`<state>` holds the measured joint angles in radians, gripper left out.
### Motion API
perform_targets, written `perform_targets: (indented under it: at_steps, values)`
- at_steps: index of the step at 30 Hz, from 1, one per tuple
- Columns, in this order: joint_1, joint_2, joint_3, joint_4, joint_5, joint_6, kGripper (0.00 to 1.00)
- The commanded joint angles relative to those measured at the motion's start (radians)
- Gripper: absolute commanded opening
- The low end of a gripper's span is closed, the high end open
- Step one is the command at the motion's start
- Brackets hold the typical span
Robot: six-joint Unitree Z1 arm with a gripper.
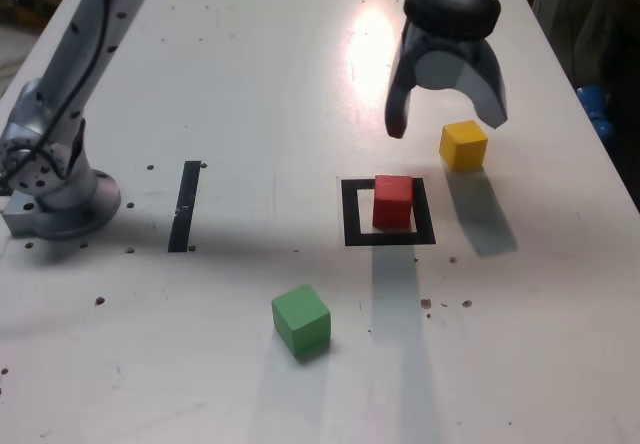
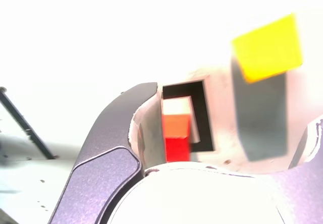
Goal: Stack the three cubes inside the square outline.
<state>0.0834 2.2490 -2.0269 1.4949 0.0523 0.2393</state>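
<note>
1. My fingers (image 1: 446, 120) hang wide apart above the desk (image 1: 250, 84), holding nothing.
2. The red cube (image 1: 393, 202) sits inside the black square outline (image 1: 351, 214), below the fingers and clear of them, at about 7 o'clock from them in the exterior view.
3. The yellow cube (image 1: 463, 145) rests on the desk just outside the outline, at 1 o'clock from the red one, almost under one fingertip.
4. The green cube (image 1: 301, 320) lies well apart, at 7 o'clock from the outline.

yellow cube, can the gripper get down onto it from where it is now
Probably yes. The gripper hangs open above the table, close to the yellow cube, which stands alone; the red cube sits apart in the square outline.
</note>
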Motion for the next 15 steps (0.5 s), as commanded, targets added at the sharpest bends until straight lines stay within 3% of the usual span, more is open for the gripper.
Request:
perform_targets:
  at_steps: [1, 8, 15]
  values:
    - [0.017, 0.041, -0.032, 0.009, -0.014, 0.001, 1.00]
    - [0.061, 0.127, -0.106, 0.017, -0.048, -0.009, 0.97]
    - [0.089, 0.178, -0.145, 0.020, -0.083, -0.003, 0.88]
